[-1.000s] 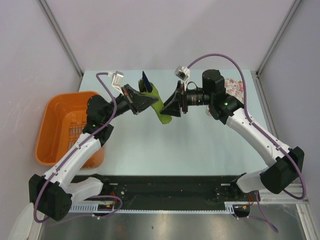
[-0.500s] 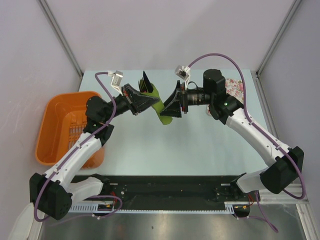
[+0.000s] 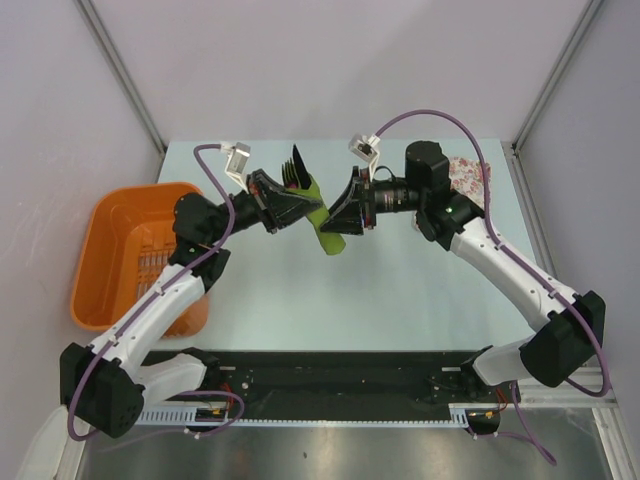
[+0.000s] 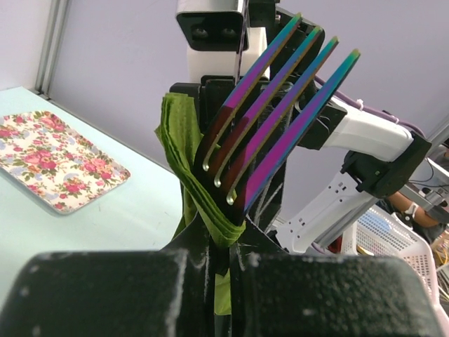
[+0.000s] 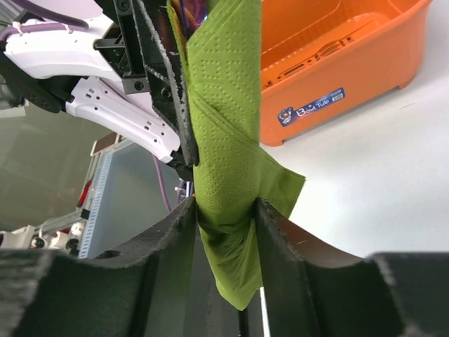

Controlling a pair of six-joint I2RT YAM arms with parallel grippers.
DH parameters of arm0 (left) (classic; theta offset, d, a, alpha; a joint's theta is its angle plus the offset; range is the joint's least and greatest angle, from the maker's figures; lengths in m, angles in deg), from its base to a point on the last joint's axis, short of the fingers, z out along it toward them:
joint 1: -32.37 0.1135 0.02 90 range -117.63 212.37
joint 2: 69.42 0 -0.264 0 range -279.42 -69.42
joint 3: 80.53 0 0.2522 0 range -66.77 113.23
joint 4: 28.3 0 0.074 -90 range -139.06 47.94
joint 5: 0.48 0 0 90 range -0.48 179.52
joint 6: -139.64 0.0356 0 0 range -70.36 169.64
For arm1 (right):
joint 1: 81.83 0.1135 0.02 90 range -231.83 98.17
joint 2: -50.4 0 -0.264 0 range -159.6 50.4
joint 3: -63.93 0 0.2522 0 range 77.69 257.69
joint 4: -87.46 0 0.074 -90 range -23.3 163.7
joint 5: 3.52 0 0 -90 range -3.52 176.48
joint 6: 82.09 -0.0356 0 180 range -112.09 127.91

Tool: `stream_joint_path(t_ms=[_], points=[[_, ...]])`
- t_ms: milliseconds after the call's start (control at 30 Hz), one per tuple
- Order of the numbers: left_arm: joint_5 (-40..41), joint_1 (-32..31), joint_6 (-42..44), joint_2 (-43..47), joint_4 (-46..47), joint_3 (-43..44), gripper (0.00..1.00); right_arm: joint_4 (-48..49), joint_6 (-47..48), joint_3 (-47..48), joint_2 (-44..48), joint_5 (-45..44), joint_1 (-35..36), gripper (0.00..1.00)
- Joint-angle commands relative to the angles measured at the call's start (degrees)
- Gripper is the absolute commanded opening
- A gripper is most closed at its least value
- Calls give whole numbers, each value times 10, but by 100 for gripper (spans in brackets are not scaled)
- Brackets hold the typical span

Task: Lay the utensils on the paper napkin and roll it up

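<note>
On my far left, the orange plastic basket [image 3: 128, 245] sits at the edge of the pale blue-green table [image 3: 330, 290]. Next over, my left claw [image 4: 221, 246] is raised above the table and clamped tight on the olive-green paper napkin [image 5: 224, 126], which is wrapped round the iridescent blue-purple metal utensils [image 4: 273, 119]. Fork tines stick up out of the top of the wrap, and I count one fork for certain. A knife blade sticks up beside it. The bundle is off the table, tilted, between the two arms near the far middle.

Right of that, my right claw [image 5: 224, 217] has come in from the other side, with its fingers [image 5: 284, 242] partway apart on either side of the napkin's loose lower end. The paper seems to touch both inner faces, but from this wrist view I cannot tell whether it is truly pinched. A corner of the napkin flares out past the right finger.

Furthest right, the pink-and-white floral square pad [image 4: 56, 165] lies flat on the table, behind the right arm.
</note>
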Motion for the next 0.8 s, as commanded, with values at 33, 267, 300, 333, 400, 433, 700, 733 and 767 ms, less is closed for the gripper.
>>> stream_joint_path(t_ms=[33,267,300,333,400,433,700,733,767], points=[[2,-16,-27,-3,80,18,0,40,-32,-15,5,19,16,34],[10,-16,-20,1,64,15,0,26,-34,7,6,-7,16,0],[15,-15,-13,2,57,15,0,22,-31,12,4,-16,15,0],[22,-15,-10,3,37,17,1,20,-29,17,4,-20,15,0],[30,-14,3,8,20,19,12,12,-24,33,2,-38,14,0],[36,-12,8,10,16,18,16,10,-20,37,0,-43,14,0],[53,35,13,26,-29,10,77,76,-70,48,0,-54,-2,0],[51,41,11,26,-28,9,79,84,-72,49,1,-54,-3,0],[46,46,8,28,-28,8,81,91,-81,49,0,-52,-4,0]])
